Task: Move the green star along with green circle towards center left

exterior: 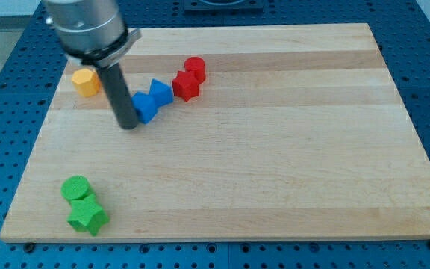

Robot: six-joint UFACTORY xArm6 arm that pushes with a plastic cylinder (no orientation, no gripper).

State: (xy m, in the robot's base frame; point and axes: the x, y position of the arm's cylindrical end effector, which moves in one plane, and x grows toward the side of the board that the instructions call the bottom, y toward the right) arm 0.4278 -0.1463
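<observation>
The green circle [75, 188] and the green star [87, 217] sit touching near the board's bottom-left corner, the star just below the circle. My tip [128, 125] stands at the upper left of the board, touching the left side of a blue block [145, 106]. It is far above the two green blocks.
A second blue block [160, 91] touches the first. A red star-like block [187, 85] and a red cylinder [195, 68] sit right of them. A yellow block [86, 81] lies near the left edge. The wooden board [275, 164] sits on a blue pegboard.
</observation>
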